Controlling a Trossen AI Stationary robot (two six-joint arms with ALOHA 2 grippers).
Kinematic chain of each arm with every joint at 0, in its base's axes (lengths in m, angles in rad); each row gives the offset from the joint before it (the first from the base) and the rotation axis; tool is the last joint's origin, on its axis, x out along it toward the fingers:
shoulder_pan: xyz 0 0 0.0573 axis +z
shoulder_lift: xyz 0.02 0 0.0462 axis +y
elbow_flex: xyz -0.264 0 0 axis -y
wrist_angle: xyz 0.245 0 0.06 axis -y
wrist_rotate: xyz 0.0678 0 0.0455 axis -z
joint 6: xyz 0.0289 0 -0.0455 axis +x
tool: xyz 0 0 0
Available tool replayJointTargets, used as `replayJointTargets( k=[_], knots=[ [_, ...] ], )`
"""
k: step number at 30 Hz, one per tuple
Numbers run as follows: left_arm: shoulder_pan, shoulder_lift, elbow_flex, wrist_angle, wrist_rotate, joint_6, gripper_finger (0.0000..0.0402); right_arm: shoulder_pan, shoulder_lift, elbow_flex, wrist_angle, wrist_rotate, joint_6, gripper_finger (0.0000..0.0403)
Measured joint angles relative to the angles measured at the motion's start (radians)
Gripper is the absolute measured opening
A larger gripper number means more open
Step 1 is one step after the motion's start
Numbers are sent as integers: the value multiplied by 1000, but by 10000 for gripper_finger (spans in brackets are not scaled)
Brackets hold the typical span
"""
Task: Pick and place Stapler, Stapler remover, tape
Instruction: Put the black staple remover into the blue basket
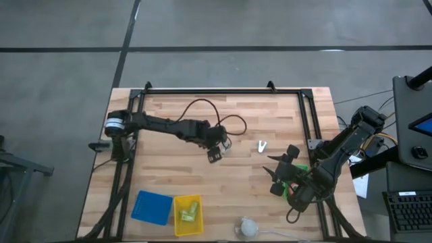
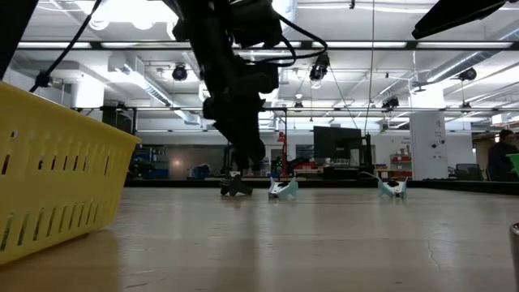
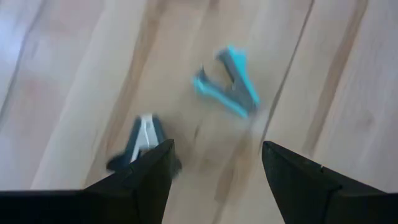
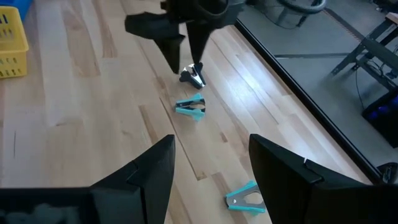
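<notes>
A dark staple remover lies on the wooden table right at one finger of my open left gripper, which hangs low over the table's middle. A teal staple remover lies just beyond it, ahead of the fingers. A third teal-and-white staple remover lies farther right, also seen in the right wrist view. My right gripper is open and empty above the table's right part. No tape rolls show, and no stapler can be made out. My left gripper points down with its fingers spread. One fingertip stands right at the dark staple remover's near end, and the finger hides that spot. I cannot tell whether it touches.
A blue bin and a yellow slotted bin holding something yellow-green stand at the near left; the yellow bin fills the low view's left. A small white object lies at the near edge. A black frame rims the table.
</notes>
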Motion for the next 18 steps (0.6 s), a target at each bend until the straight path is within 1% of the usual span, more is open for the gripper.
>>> replayJointTargets(
  k=[2, 4, 9, 11, 16, 18],
  knots=[
    [13, 0, -30, 72, 0, 0, 245, 0, 0, 0, 0, 0, -2, 201],
    [23, 0, -60, 104, 1, 3, 245, 0, 0, 0, 1, 0, -2, 201],
    [42, 0, -121, 103, 0, 0, 245, 0, 0, 0, 4, -1, 0, 201],
    [43, 1, -137, 103, -19, 0, 245, 0, 0, 0, 5, -1, -2, 201],
    [43, 1, -142, 120, -67, 12, 245, 0, 0, 0, 7, -1, -2, 201],
    [45, 1, -141, 134, -70, 28, 245, 0, 0, 0, 8, -1, -2, 201]
  ],
)
